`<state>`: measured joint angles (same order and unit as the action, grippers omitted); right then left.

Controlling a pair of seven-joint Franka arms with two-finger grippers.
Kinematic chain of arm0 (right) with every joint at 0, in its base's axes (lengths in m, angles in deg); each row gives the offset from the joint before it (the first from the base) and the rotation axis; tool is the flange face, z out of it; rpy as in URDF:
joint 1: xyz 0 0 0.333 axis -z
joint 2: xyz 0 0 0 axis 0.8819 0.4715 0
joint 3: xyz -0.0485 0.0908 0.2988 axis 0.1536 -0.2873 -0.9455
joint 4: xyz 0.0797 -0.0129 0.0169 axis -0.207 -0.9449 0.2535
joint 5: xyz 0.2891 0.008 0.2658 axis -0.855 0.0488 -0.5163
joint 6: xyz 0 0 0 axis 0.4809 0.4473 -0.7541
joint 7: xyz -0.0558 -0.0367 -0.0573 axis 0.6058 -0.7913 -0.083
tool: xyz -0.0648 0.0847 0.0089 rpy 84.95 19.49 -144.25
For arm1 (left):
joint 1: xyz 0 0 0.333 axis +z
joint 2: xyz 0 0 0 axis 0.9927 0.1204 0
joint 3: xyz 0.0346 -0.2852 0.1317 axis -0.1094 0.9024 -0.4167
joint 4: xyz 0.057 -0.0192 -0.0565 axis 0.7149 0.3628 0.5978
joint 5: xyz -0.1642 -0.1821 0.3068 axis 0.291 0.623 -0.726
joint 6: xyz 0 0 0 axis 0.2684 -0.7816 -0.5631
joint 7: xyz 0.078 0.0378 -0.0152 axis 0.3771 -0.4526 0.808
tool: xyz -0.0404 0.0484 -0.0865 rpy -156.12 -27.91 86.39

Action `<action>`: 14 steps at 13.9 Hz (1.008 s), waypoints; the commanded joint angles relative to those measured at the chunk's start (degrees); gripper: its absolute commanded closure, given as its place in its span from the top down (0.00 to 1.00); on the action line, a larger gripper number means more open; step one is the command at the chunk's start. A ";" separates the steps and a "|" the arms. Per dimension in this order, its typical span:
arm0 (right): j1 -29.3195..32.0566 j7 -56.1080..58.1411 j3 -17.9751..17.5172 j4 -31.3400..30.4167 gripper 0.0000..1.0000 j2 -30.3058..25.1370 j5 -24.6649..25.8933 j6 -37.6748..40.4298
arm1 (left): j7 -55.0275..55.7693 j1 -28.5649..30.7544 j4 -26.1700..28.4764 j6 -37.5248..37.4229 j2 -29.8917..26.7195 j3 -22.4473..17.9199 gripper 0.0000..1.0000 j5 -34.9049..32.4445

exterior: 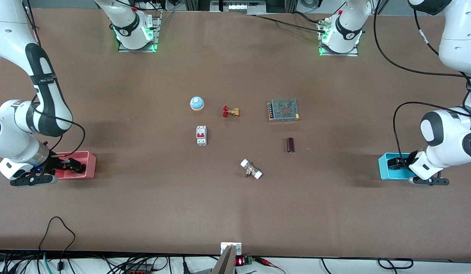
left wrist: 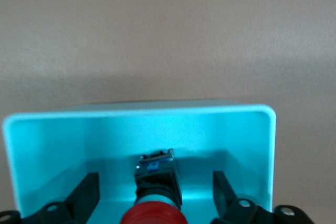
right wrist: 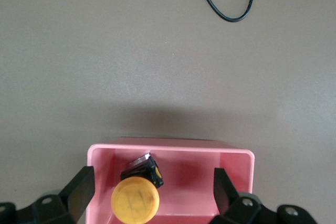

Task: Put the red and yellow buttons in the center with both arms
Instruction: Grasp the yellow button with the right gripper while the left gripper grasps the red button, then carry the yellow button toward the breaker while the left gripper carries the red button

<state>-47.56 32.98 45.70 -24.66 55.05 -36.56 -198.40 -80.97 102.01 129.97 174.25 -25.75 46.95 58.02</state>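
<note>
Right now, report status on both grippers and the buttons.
Left gripper open over cyan tray, red button inside. Right gripper open over pink tray, yellow button inside. Nothing grasped. Breaker, valve occupy center.

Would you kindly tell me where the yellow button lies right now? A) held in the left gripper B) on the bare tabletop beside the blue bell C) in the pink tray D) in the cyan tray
C: the right wrist view shows the yellow button lying in the pink tray, between the open jaws of the right gripper.

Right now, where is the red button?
The red button lies in the cyan tray at the left arm's end of the table, between the open left gripper's fingers.
</note>
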 commanded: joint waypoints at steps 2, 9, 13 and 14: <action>0.72 0.06 -0.58 -1.18 1.00 0.44 0.95 -1.23 | -1.04 0.68 1.10 0.59 -0.51 0.59 0.51 0.03; 0.64 1.29 -0.67 -2.24 1.00 0.70 1.12 -1.14 | -3.15 -0.02 -4.59 -5.79 -3.75 0.68 0.23 -0.58; 0.72 3.83 -0.67 -2.59 0.73 0.97 1.12 -1.23 | -1.14 -2.04 -13.75 -20.82 -4.63 2.95 0.23 -0.59; 0.72 4.45 -0.67 -2.59 0.66 0.97 1.12 -1.23 | 2.00 -3.44 -13.15 -22.85 -5.68 3.74 0.24 -0.59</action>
<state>-47.57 35.79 45.67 -26.76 56.10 -36.32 -198.72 -82.28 100.91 117.67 155.53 -30.47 49.57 58.02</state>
